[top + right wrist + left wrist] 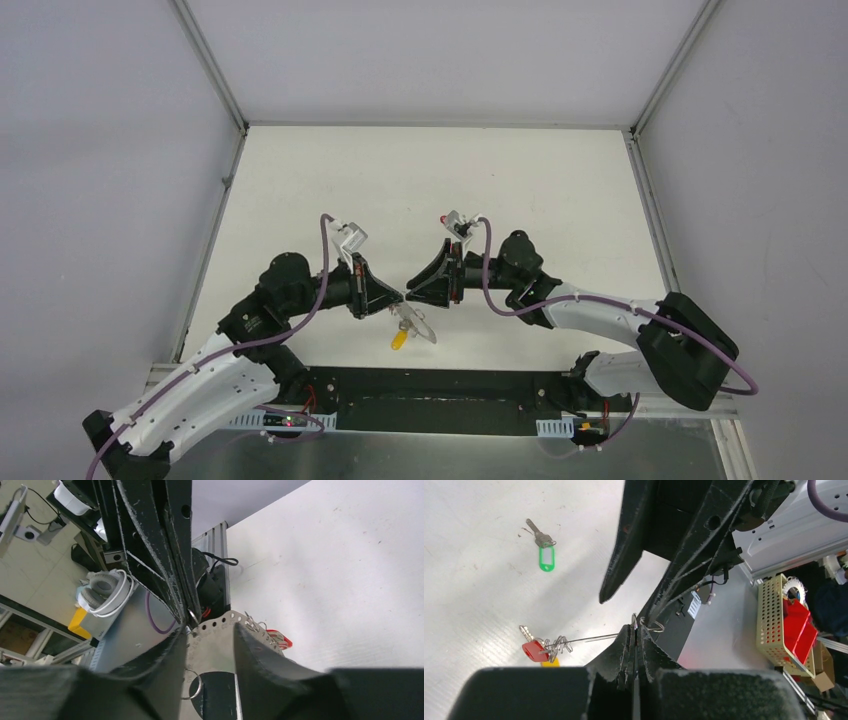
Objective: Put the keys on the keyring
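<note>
Gripping thin grey metal plate keyring [589, 639]: closed left fingers [624, 652], flat plate jutting sideways from their tips above white desk [474, 595]. Hanging at its far end: red-tagged silver key [535, 650], yellow-tagged key [399, 340]. Just beside: right fingers [260, 655], parted. Loose on desk, well apart: green-tagged silver key [544, 550].

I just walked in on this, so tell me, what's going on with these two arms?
The left gripper is shut on the keyring, with a red-tagged key and a yellow-tagged key hanging by small rings from its flat plate. The right gripper stands open, tip to tip with it. A green-tagged key lies loose on the table, not yet threaded.
</note>
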You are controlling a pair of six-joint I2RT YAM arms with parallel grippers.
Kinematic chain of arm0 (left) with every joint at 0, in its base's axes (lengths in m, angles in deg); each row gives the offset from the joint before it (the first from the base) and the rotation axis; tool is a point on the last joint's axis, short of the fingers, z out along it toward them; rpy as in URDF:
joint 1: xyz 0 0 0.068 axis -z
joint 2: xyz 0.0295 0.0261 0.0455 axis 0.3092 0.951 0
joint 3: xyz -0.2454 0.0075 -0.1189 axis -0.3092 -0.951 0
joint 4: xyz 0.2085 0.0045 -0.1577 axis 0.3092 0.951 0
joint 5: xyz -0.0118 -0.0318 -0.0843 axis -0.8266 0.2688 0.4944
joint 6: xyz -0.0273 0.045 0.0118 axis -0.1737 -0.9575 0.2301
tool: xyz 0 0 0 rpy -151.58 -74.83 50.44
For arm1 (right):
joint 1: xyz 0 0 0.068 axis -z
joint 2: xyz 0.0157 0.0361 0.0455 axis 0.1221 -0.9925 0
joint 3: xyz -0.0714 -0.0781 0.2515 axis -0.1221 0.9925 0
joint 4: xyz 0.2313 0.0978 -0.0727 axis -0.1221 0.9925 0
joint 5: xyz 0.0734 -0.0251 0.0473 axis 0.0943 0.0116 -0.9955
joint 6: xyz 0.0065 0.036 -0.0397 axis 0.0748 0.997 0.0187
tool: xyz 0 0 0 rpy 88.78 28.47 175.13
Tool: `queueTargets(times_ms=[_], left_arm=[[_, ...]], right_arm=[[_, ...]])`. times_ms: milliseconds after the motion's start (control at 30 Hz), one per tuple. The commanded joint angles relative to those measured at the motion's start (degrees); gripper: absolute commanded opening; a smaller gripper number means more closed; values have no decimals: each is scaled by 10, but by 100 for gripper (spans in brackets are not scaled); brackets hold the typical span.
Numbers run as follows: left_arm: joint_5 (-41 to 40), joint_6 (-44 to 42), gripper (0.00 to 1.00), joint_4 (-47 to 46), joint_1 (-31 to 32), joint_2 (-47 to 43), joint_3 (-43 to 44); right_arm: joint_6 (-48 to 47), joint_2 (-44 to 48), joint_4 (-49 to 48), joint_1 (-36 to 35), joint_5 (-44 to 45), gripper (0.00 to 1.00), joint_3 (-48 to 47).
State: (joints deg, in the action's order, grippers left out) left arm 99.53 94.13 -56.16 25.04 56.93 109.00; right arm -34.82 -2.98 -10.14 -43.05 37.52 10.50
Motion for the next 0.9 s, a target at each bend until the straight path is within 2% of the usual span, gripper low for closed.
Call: queueTargets(times_ms=[0,67,100,367,567,800,867], left_arm=[[40,-67,0,94,-1,37,95],[57,-88,0,142,-1,66,133],[79,-110,0,190,-1,98,179],[110,-181,0,366,-1,214,321],[113,-205,0,423,-1,247,386],[115,-224,0,434,-1,243,388],[114,-229,0,434,-1,239,389]], right_arm=[[-9,37,-27,3,2,48,0],[-20,49,-16,3,6,56,-1],[-37,58,10,3,4,60,-6],[-77,67,52,2,-21,63,-22],[-61,36,2,-8,-66,54,-38],[-28,-7,-99,-27,-94,34,-56],[-18,-18,-129,-30,-102,31,-59]])
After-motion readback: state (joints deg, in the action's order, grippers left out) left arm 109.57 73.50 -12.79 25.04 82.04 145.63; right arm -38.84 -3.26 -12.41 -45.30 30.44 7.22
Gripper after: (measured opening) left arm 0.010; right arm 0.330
